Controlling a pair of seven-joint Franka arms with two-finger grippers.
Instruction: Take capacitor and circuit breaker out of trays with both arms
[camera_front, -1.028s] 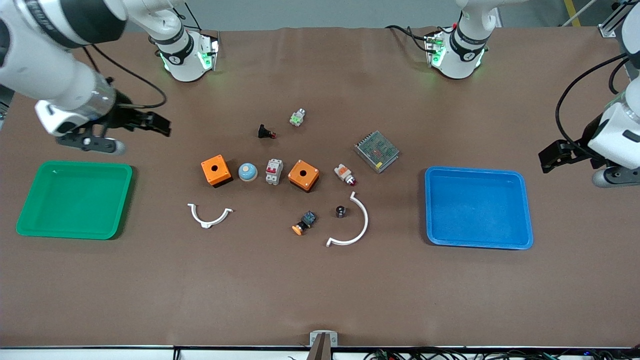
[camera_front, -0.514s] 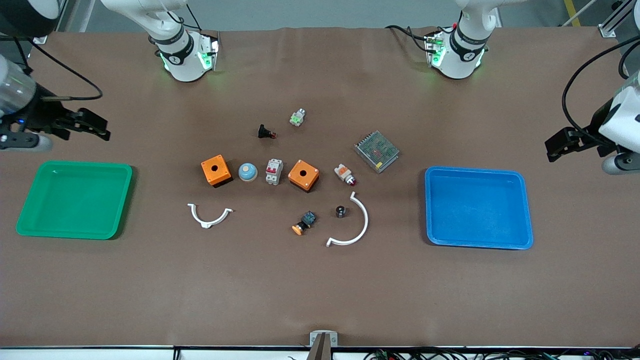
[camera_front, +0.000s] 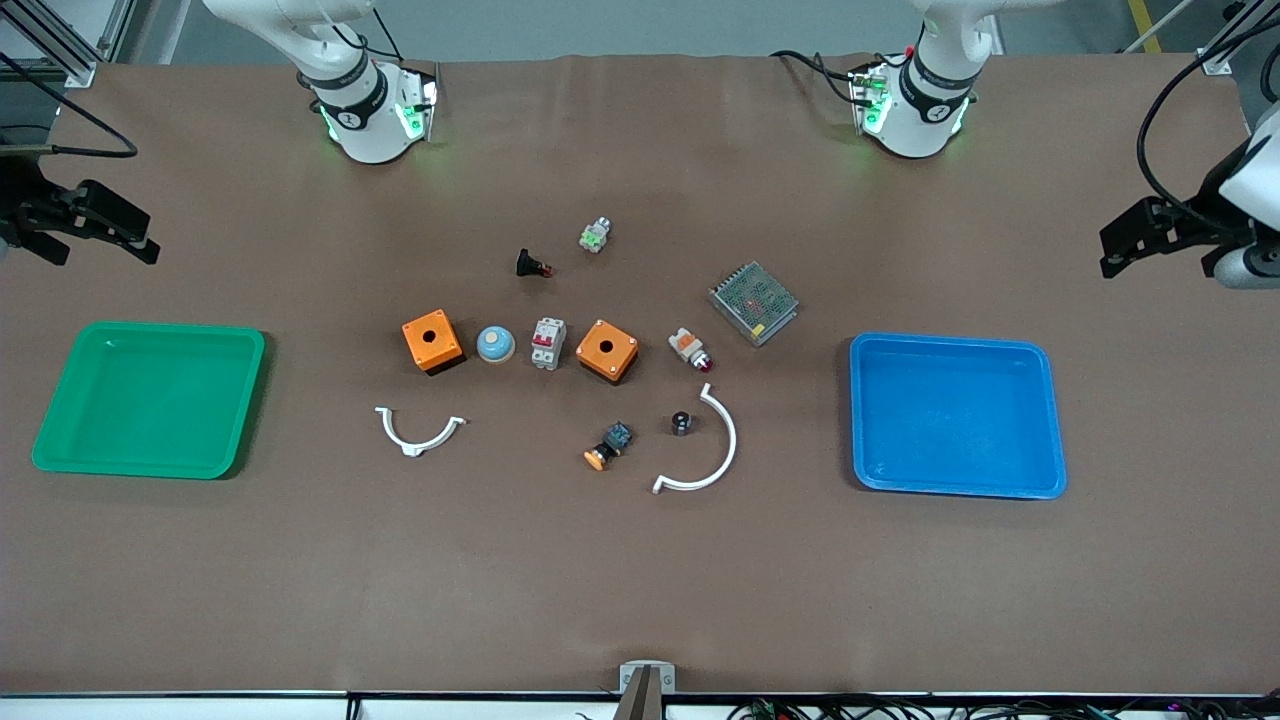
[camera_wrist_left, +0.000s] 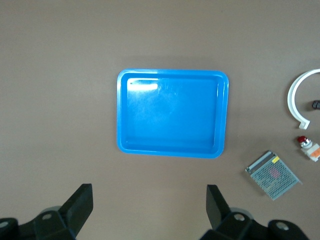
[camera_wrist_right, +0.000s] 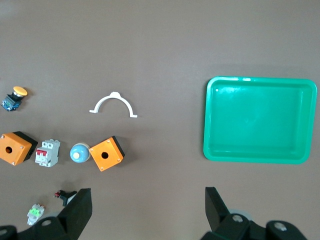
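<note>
The capacitor (camera_front: 680, 423), a tiny black cylinder, stands inside the curve of a white arc (camera_front: 708, 455); it also shows at the edge of the left wrist view (camera_wrist_left: 316, 104). The breaker (camera_front: 547, 343), light grey with red toggles, lies between a blue dome (camera_front: 495, 344) and an orange box (camera_front: 607, 350); it shows in the right wrist view (camera_wrist_right: 47, 152). My left gripper (camera_front: 1150, 240) is open and empty, high over the left arm's end of the table (camera_wrist_left: 147, 205). My right gripper (camera_front: 90, 235) is open and empty, high over the right arm's end (camera_wrist_right: 147, 205).
A blue tray (camera_front: 950, 341) lies toward the left arm's end, a green tray (camera_front: 160, 327) toward the right arm's end. Around the middle lie a second orange box (camera_front: 432, 341), a white bracket (camera_front: 420, 432), an orange-capped push button (camera_front: 606, 447), a mesh power supply (camera_front: 754, 302) and small red-tipped parts.
Both arms have drawn back outward toward their table ends. The right gripper moved well away from the middle parts. Nothing on the table has moved.
</note>
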